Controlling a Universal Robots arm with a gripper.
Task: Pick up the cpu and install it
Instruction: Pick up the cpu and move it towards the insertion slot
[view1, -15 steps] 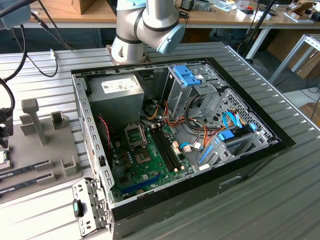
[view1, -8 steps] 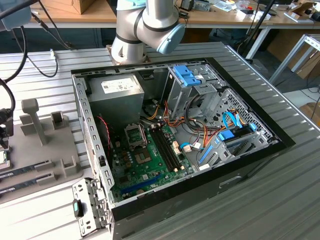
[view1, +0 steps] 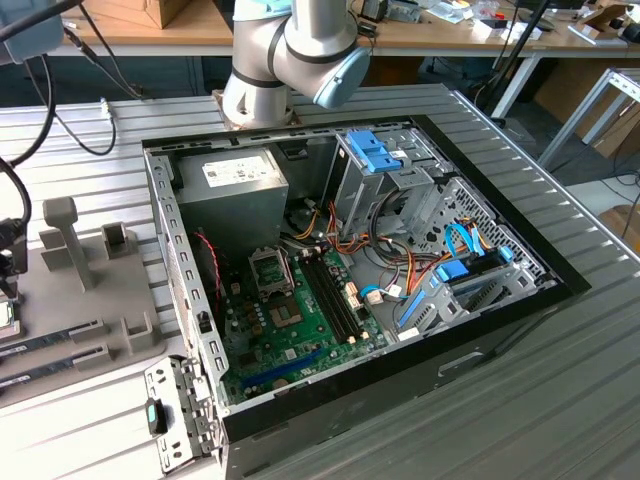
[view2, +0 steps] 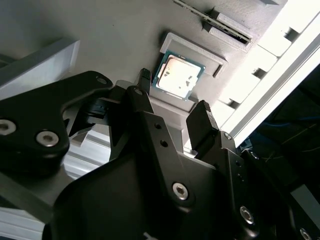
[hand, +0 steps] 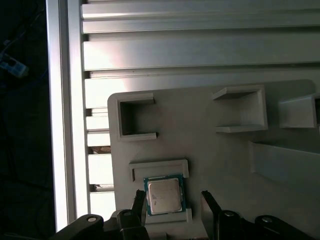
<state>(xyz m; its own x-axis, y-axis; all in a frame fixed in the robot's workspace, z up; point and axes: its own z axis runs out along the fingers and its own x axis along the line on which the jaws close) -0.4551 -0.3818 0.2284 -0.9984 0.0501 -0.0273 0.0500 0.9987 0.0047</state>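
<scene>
One arm is standing beside an open case on the desk in the exterior view. In the second wrist view we are seeing our claw spread about the cpu, which is lying in a tray recess. In the first wrist view, its fingers are flanking the cpu.
</scene>
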